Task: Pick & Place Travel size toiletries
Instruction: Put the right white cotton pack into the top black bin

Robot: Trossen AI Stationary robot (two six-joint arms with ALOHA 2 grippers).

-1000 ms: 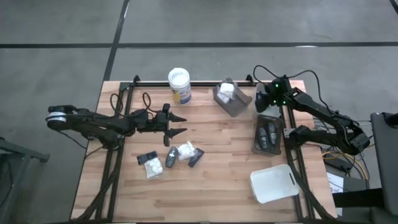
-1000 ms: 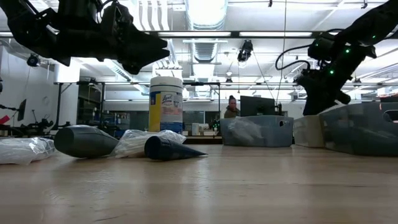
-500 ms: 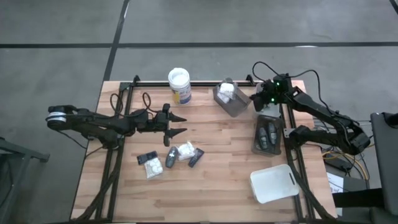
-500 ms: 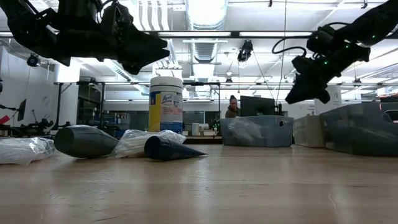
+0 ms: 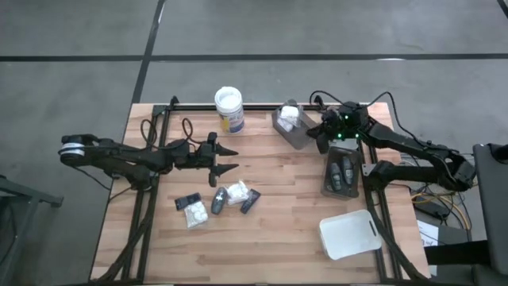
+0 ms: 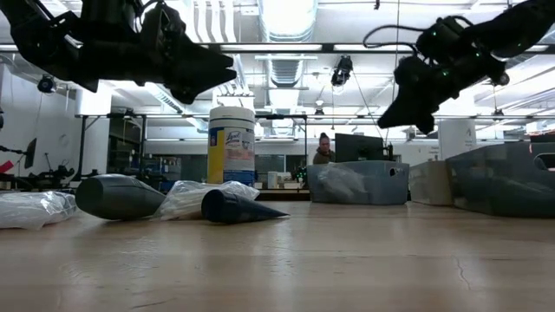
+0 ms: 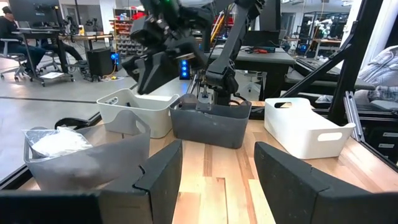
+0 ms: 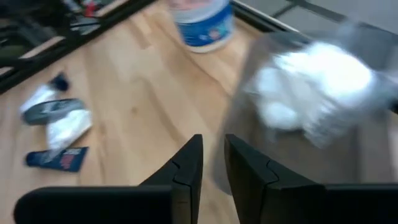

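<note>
The loose travel size toiletries (image 5: pixel 216 200) lie in a small cluster on the wooden table (image 5: pixel 270 238), toward the near edge from the white-lidded jar (image 5: pixel 228 109): a white puffy packet (image 5: pixel 236 193), a dark grey oval bottle (image 5: pixel 218 203), a thin dark tube (image 5: pixel 250 202) and another packet (image 5: pixel 193 212) lie close together. More white packets (image 5: pixel 288 116) fill the grey tray (image 5: pixel 304 137) just right of the jar, and two dark bottles (image 5: pixel 342 172) lie in the dark tray (image 5: pixel 328 184) further right and nearer. A white tray (image 5: pixel 347 234) stands beyond that, by the near right corner.

The left gripper (image 5: pixel 228 159) hangs above the table between the jar and the cluster, fingers spread apart and holding nothing. The right gripper (image 5: pixel 316 135) hovers at the grey tray's right edge, well right of the jar; its fingers (image 8: pixel 186 168) are nearly together with a narrow gap, empty
</note>
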